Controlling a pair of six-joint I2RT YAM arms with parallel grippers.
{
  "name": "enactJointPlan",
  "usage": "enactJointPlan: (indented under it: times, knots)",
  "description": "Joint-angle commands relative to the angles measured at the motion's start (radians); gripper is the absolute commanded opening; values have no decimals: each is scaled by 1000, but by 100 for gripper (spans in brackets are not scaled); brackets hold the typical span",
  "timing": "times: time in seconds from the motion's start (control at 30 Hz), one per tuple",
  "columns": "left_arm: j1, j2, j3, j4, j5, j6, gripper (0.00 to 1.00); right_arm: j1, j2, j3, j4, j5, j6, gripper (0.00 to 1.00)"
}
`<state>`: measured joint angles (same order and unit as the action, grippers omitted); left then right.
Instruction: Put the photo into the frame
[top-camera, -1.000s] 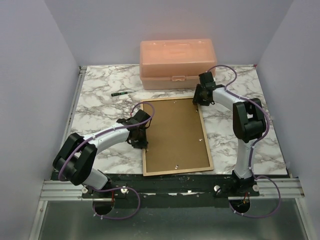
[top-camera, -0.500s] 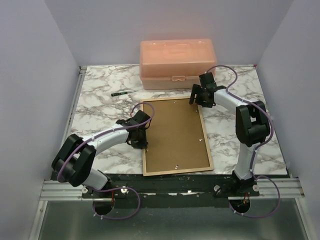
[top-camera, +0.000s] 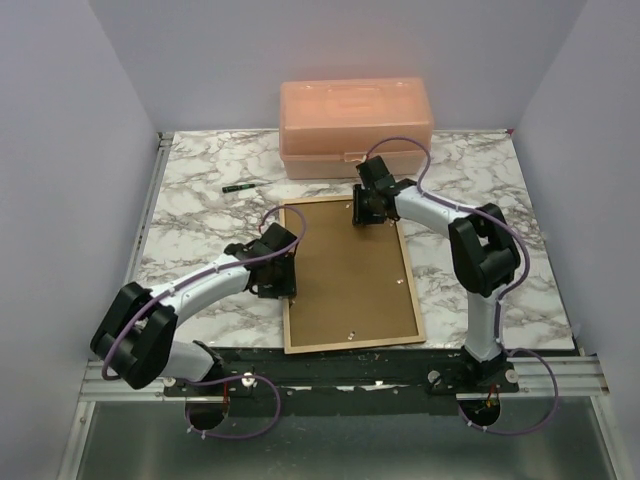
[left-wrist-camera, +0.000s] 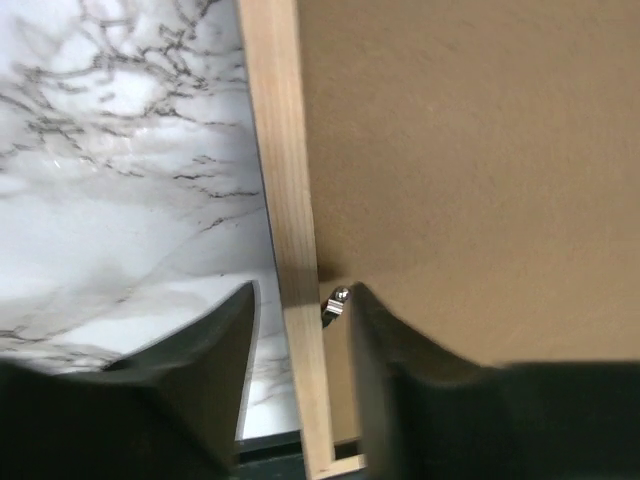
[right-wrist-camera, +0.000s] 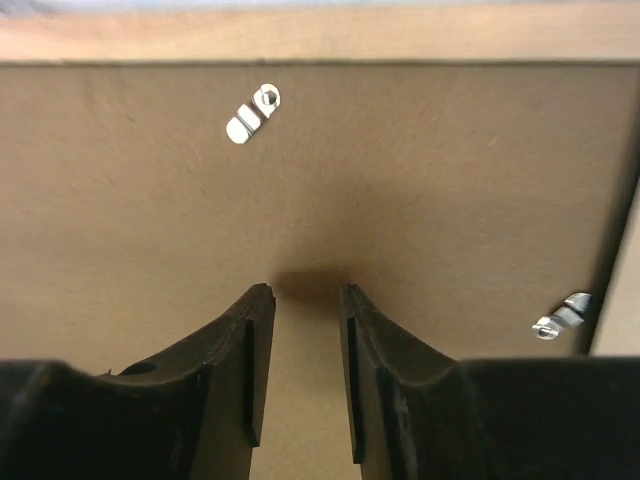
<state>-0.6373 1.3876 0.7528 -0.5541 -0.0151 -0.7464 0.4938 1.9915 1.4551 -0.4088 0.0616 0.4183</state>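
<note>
The frame (top-camera: 414, 285) lies face down on the marble table, its light wood back up, with the brown backing panel (top-camera: 345, 275) set in it. The photo is hidden. My left gripper (top-camera: 280, 284) stands open astride the frame's left rail (left-wrist-camera: 285, 200). One finger is over the marble and apart from the rail; the other is over the panel beside a small metal clip (left-wrist-camera: 338, 298). My right gripper (top-camera: 362, 214) hovers open, tips close to the panel near its top edge, with nothing between the fingers (right-wrist-camera: 307, 290). Five turn clips (right-wrist-camera: 253, 113) (right-wrist-camera: 562, 315) show on the panel.
A pink plastic box (top-camera: 355, 125) stands shut at the back, just beyond the frame's top rail. A black marker (top-camera: 238, 187) lies on the marble table (top-camera: 200, 210) to the back left. Grey walls close in both sides.
My right gripper has moved left from the frame's top right corner to the panel's top middle, its jaws widening then narrowing. The left gripper's jaws have eased slightly apart around the rail.
</note>
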Motion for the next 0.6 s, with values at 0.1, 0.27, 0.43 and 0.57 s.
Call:
enactJointPlan:
  times: [0.1, 0.27, 0.43, 0.57]
  knots:
    - [-2, -170, -5, -20, 64, 6, 72, 50, 104, -81, -38, 90, 25, 36]
    - [7, -253, -35, -30, 73, -13, 77, 83, 98, -123, -45, 154, 28, 37]
    - [14, -303, -92, -8, 98, -38, 78, 84, 0, -147, -57, 94, 57, 45]
    - [24, -339, -151, 39, 139, -61, 78, 80, -146, -191, -67, 53, 87, 65]
